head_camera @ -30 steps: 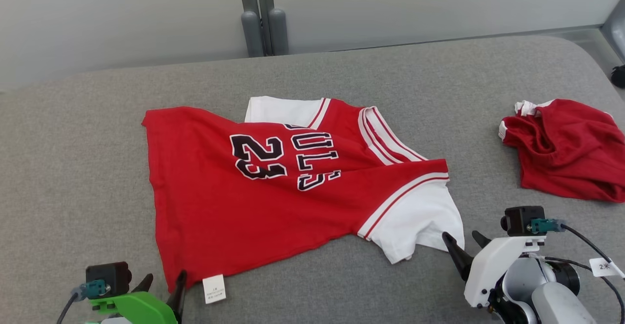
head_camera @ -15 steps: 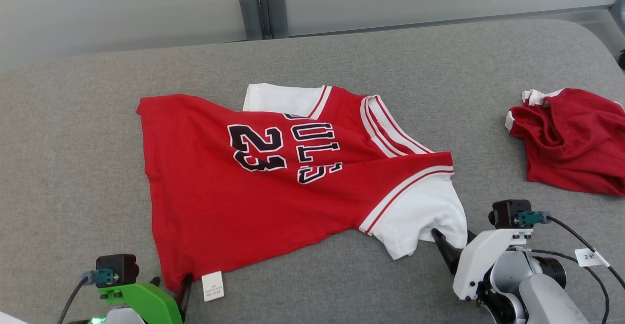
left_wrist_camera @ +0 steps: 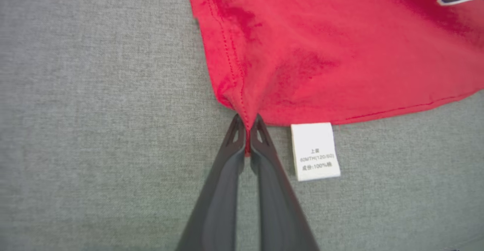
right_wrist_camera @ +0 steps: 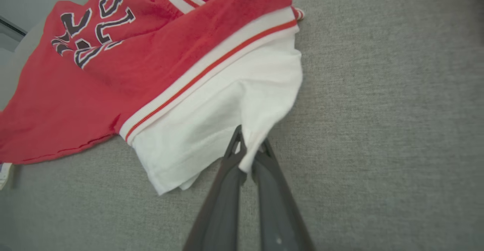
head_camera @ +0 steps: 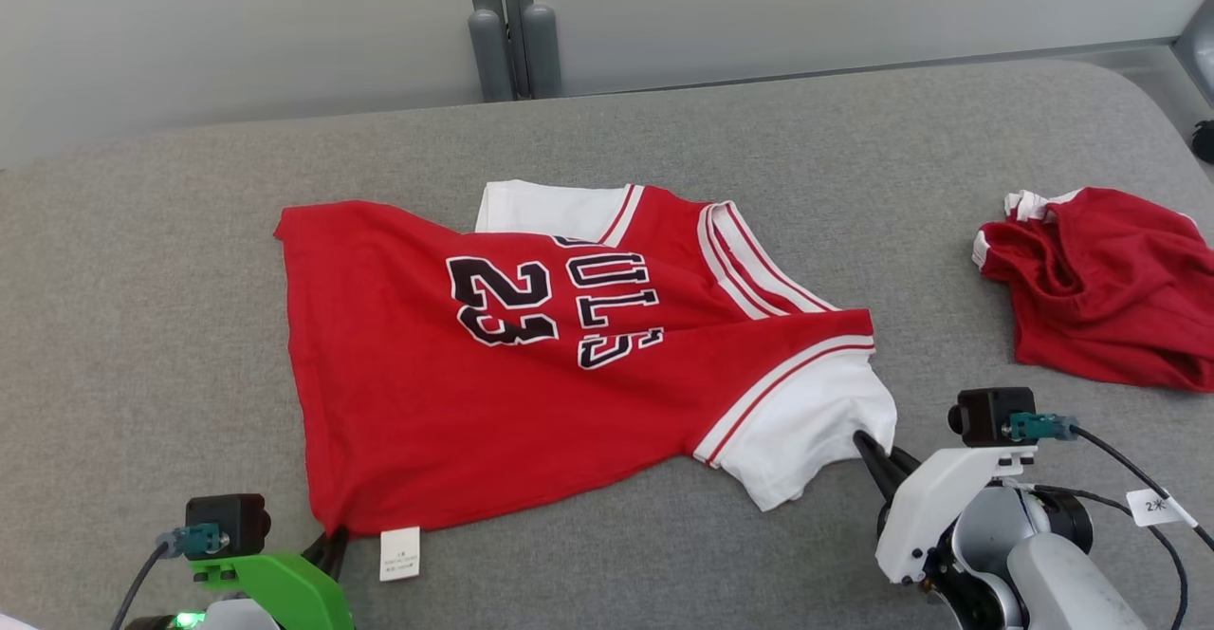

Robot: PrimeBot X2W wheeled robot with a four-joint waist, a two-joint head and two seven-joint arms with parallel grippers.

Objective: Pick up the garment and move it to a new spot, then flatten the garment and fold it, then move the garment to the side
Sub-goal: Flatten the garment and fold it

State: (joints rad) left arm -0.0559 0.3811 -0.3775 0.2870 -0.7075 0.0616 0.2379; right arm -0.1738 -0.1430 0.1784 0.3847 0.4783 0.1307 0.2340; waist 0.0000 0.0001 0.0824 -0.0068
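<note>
Left of the crumpled red cloth (head_camera: 1100, 288), the garment (head_camera: 493, 402) lay spread, unfolded. The left gripper (left_wrist_camera: 247, 124) was clamped on its hem corner and the right gripper (right_wrist_camera: 251, 141) on its white sleeve. Lifting, flattening and folding seemingly remained.

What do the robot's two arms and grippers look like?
The left gripper has two long dark tapering fingers with slots near the tips, on a bright green mount. The right gripper has the same fingers on a white mount and a pale grey forearm. Each carries a small black camera cube with a teal plug and dark cable; the right cable bears a white tag.
</note>
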